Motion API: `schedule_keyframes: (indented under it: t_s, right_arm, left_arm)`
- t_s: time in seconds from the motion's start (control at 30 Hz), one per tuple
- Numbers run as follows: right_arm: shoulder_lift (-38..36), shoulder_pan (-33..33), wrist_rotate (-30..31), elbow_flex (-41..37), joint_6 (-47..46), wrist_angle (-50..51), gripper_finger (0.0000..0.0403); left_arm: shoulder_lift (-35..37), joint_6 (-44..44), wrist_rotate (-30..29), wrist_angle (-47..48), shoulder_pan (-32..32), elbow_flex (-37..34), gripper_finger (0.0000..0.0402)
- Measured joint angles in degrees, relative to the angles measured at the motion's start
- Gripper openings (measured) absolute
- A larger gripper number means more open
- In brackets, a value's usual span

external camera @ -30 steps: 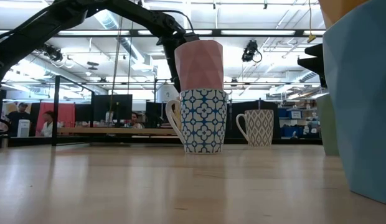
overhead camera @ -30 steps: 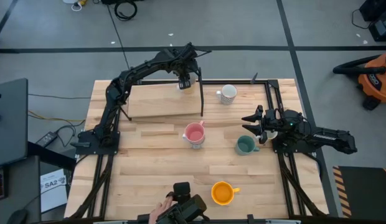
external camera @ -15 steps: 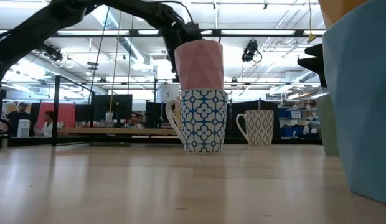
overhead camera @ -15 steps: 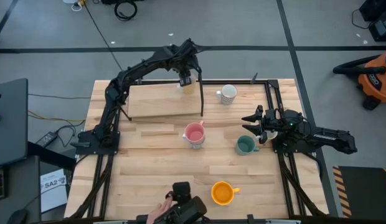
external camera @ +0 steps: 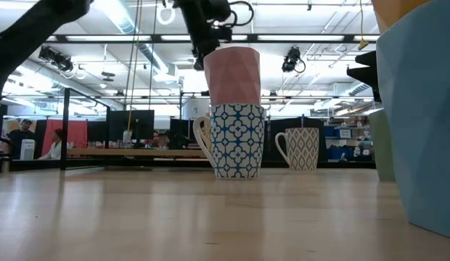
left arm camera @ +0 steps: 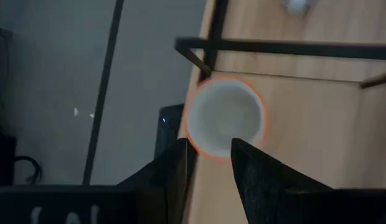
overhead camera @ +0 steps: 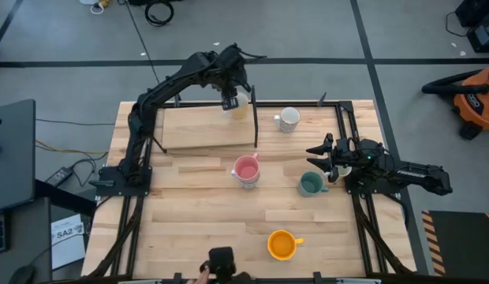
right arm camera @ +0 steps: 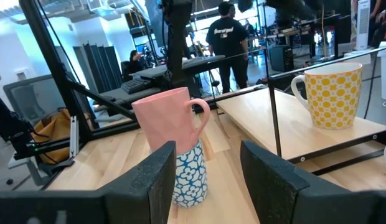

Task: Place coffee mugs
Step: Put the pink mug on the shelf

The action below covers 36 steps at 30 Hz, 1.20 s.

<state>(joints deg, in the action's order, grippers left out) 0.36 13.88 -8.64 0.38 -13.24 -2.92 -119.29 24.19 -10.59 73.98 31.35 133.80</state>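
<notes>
My left gripper [overhead camera: 229,100] is open at the table's far edge, high above a white mug [left arm camera: 225,117] that stands upright on the raised wooden shelf [overhead camera: 205,128]; its fingers stand either side of the mug's near rim in the left wrist view, without touching. My right gripper [overhead camera: 317,153] is open and empty at the right, just beyond a dark green mug [overhead camera: 310,184]. A pink mug [overhead camera: 245,168] sits stacked in a blue-patterned white mug [external camera: 237,140] at mid table. The white mug [right arm camera: 333,95] on the shelf is yellow-dotted. An orange mug [overhead camera: 282,244] stands near the front edge.
The shelf's thin black legs [overhead camera: 255,118] rise from the table beside the left gripper. A black frame [overhead camera: 349,126] runs along the table's right side. A light blue mug [external camera: 421,116] fills the low view's right. People stand in the room beyond the table [right arm camera: 227,40].
My left gripper has risen from just over the shelf and drawn a little toward the table's far edge. The white mug stays upright on the shelf. A hand at the low camera near the front edge has mostly drawn back.
</notes>
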Motion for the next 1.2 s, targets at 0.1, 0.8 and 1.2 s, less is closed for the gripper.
schedule_keyframes:
  t_s: [0.1,0.8,1.2]
  right_arm:
    - [0.00,-0.01,0.02,0.01,-0.11,-0.02,0.0185]
    - [0.00,0.00,6.92,-0.01,-0.13,-8.49,0.0185]
    - [0.00,0.01,12.23,0.00,-0.13,-9.06,0.0185]
  left_arm:
    - [1.05,-3.44,1.09,5.76,-0.77,0.00,0.0133]
    - [24.60,-15.62,27.74,0.19,-1.57,-32.87,0.0133]
    - [31.84,-31.55,25.35,-17.87,-11.82,-50.50,0.0133]
